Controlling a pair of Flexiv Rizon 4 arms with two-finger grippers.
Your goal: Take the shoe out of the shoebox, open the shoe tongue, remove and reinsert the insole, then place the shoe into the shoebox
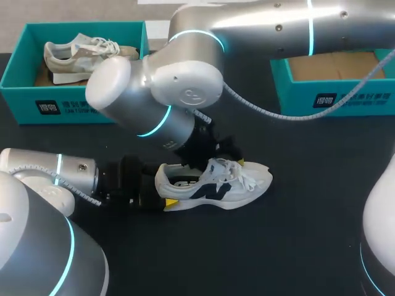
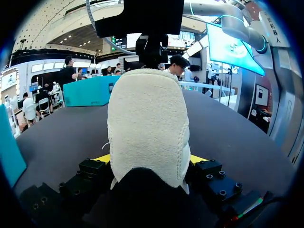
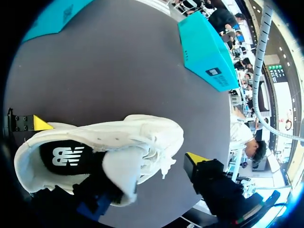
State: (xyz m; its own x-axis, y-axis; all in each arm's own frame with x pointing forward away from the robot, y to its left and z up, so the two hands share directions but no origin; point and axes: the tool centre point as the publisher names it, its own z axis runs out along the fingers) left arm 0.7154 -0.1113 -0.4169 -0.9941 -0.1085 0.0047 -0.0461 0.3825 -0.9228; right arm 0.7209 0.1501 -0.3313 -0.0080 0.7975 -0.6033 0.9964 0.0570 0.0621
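A white shoe [image 1: 216, 185] with a dark logo stands upright on the black table, toe pointing right. My left gripper [image 1: 163, 190] comes in from the left. Its yellow tips press the heel [image 2: 147, 123] from both sides, so it is shut on the shoe. My right arm reaches over from the right, and its gripper [image 1: 216, 157] hangs above the shoe's opening. In the right wrist view one yellow fingertip [image 3: 195, 158] stands clear of the laces. The other finger sits dark inside the opening, behind the tongue [image 3: 123, 173]. A black insole [image 3: 66, 156] shows inside.
A teal shoebox [image 1: 18, 68] at the back left holds a beige shoe [image 1: 80, 52]. A second teal box [image 1: 333, 98] stands at the back right with brown card inside. My right arm's cable [image 1: 265, 111] trails across the front of the second box.
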